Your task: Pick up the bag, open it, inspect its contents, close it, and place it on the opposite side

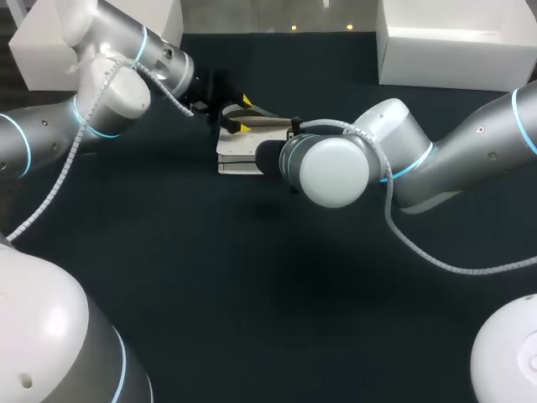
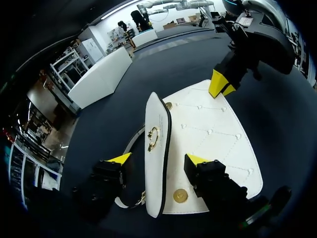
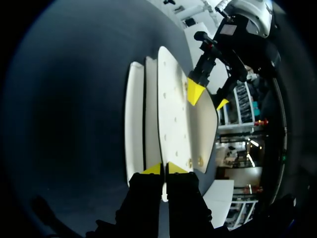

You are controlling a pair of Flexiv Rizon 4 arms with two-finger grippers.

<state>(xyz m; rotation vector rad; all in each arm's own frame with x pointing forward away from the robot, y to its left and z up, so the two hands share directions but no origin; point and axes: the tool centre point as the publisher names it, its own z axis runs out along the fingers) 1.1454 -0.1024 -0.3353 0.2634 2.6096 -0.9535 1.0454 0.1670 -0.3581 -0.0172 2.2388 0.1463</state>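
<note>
A white quilted bag [image 1: 237, 149] lies at the table's far middle. In the left wrist view its flap [image 2: 154, 124], black-trimmed with a gold clasp, stands up on edge over the quilted panel [image 2: 213, 134]. My left gripper [image 2: 157, 158] is open and straddles the flap, with a gap on each side. In the head view the left gripper [image 1: 241, 114] sits at the bag's far edge. My right gripper [image 3: 163, 168] is shut on the edge of a thin white panel of the bag [image 3: 171, 109]. From the left wrist view, its yellow tips [image 2: 220, 84] pinch the bag's opposite end.
A thin strap [image 2: 131, 146] trails from the bag beside my left finger. White boxes stand at the back left [image 1: 50, 50] and back right [image 1: 453, 46]. My right arm's wrist [image 1: 336, 168] covers the bag's right end in the head view.
</note>
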